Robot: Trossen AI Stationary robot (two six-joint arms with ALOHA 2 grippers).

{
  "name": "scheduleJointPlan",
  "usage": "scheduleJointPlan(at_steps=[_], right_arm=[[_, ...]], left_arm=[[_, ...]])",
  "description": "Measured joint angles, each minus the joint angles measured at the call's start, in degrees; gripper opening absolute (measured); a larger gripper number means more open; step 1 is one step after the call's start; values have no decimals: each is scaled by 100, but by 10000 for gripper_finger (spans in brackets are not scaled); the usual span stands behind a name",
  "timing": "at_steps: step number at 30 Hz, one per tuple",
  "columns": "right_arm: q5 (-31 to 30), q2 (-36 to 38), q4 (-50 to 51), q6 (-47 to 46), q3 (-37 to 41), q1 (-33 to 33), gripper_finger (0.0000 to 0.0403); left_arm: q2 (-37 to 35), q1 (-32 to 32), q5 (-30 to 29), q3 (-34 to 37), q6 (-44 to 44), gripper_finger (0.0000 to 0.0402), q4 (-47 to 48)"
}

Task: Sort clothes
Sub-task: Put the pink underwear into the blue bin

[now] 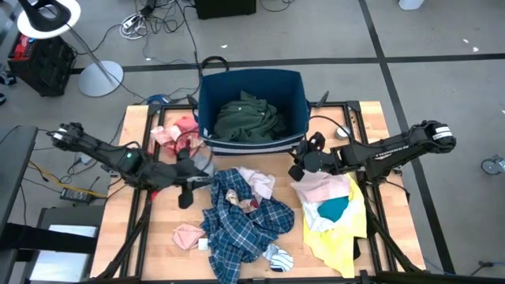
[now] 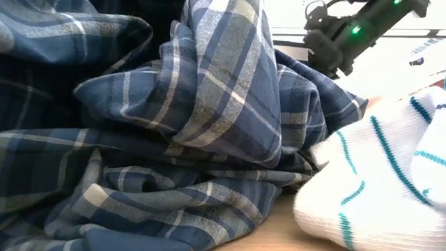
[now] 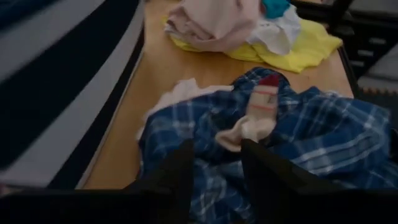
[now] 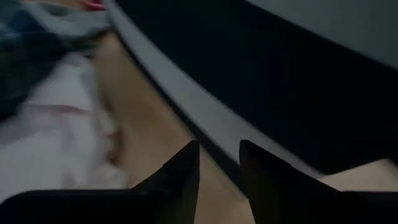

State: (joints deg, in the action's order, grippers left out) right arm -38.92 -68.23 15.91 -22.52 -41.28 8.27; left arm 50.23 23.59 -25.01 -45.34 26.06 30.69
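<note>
— Grey floor strewn with cables surrounds a pale wooden desk (image 1: 142, 237); what sits on it?

— A navy blue fabric bin (image 1: 251, 85) stands at the desk's far edge, a crumpled dark green shirt (image 1: 248, 118) inside it. Just in front of the bin sprawls a rumpled blue plaid shirt (image 1: 248, 225), with a white sock striped in teal (image 2: 376, 188) touching its near hem.

— And the other garments?

— To the bin's front right, a pale pink piece (image 1: 323, 188) lies on a yellow shirt (image 1: 343, 237). A pink and red garment (image 1: 175, 132) lies against the bin's left wall.

— Where are the arms?

— The left gripper (image 1: 186, 192) hovers just left of the plaid shirt, near the bin's front left corner, fingers (image 3: 180, 177) apart and empty. The right gripper (image 1: 297, 162) hangs at the bin's front right corner above the pink piece, fingers (image 4: 180, 177) slightly apart, clamped on nothing.
</note>
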Motion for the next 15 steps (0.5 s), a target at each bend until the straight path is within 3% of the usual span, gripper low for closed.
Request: scheduleJointPlan(at_steps=[7, 15], right_arm=[[495, 515, 204, -480, 0, 589, 114], [1063, 1570, 1387, -1725, -7, 1395, 110]], left_arm=[[-820, 163, -330, 1339, 118, 137, -955], [-953, 163, -433, 2076, 145, 137, -1324]])
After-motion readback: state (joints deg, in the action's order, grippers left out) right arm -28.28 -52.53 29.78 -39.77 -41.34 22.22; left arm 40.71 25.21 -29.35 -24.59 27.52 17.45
